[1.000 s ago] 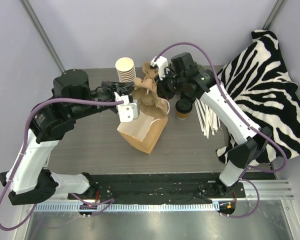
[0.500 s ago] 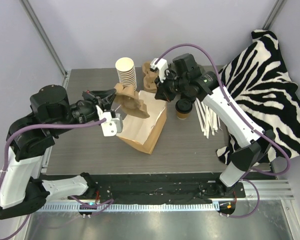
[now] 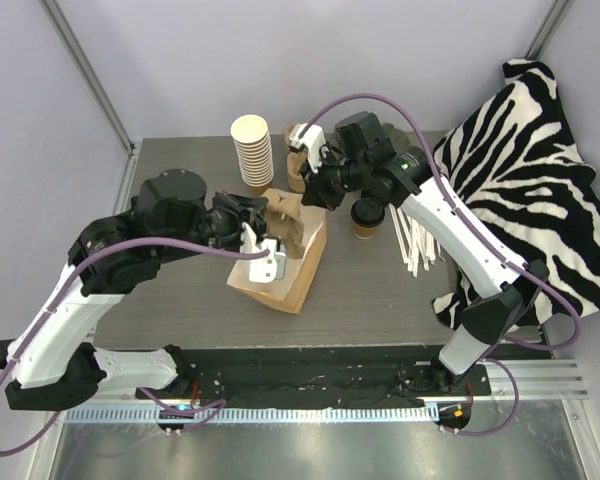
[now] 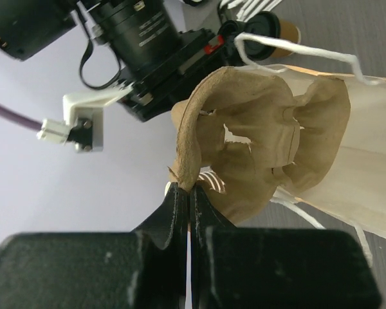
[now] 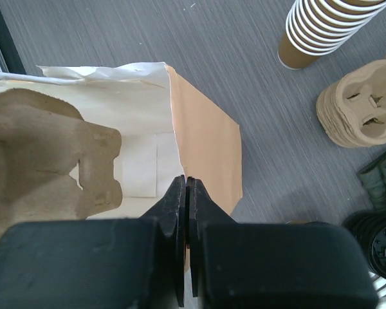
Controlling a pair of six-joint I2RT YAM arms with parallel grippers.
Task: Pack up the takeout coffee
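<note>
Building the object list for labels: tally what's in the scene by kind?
Paper bag: 1
Lidded coffee cup: 1
Stack of lidless paper cups: 1
Loose pulp cup carrier: 1
Stack of pulp cup carriers: 1
Pile of black lids: 1
Bundle of white straws: 1
Zebra-print cloth: 1
Total: 8

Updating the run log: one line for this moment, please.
left fingers: shut on cup carrier at paper bag mouth | right fingers: shut on bag rim | takeout coffee: outside bag

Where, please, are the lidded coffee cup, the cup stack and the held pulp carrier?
lidded coffee cup (image 3: 368, 211): top view, black lid
cup stack (image 5: 321, 29): right wrist view, rims
pulp carrier (image 4: 257, 167): left wrist view, centre
</note>
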